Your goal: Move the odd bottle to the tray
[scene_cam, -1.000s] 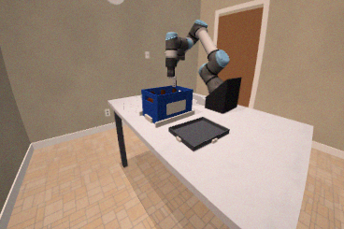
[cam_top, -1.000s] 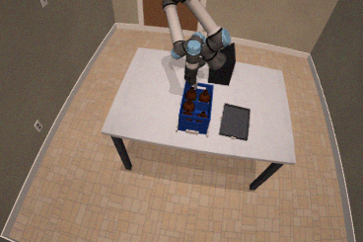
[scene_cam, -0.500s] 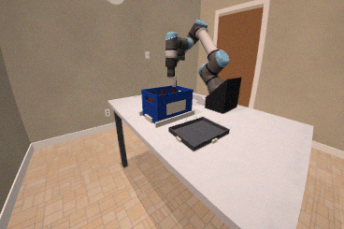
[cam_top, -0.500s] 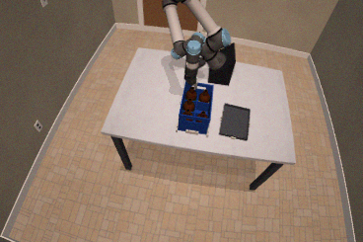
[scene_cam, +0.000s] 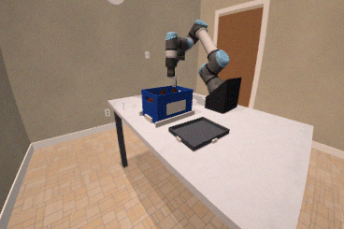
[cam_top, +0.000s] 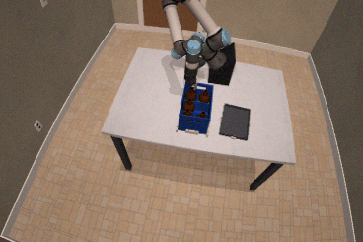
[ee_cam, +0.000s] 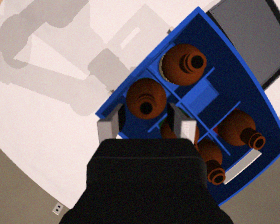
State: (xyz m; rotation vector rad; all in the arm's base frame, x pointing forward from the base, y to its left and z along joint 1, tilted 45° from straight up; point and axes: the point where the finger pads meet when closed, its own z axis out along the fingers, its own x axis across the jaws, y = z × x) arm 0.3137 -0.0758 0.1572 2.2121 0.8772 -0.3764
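a white table [cam_top: 148, 118] [scene_cam: 262, 158] fills the middle of the top view. the grey and blue robot arm [cam_top: 174, 26] [scene_cam: 207, 41] reaches down from upper centre. the blue crate [cam_top: 193, 126] [scene_cam: 156, 107] [ee_cam: 277, 125] stands at centre, brown bottles [cam_top: 204, 97] [ee_cam: 183, 65] inside. the black tray [cam_top: 234, 121] [scene_cam: 198, 132] [ee_cam: 256, 35] lies right of it. above the crate, the two-finger gripper [cam_top: 192, 86] [scene_cam: 173, 83] [ee_cam: 146, 112] is open, holding nothing. which neck differs, i cannot tell.

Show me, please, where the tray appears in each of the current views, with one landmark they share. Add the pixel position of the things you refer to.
Top: the tray [cam_top: 235, 121] [scene_cam: 199, 133] [ee_cam: 253, 37] lies right of centre, beside the crate.
Exterior: just below centre, nearer the camera than the crate.
Wrist: upper right corner, partly cut off.
Shared landmark: the blue crate [cam_top: 193, 126] [scene_cam: 156, 107] [ee_cam: 271, 117].
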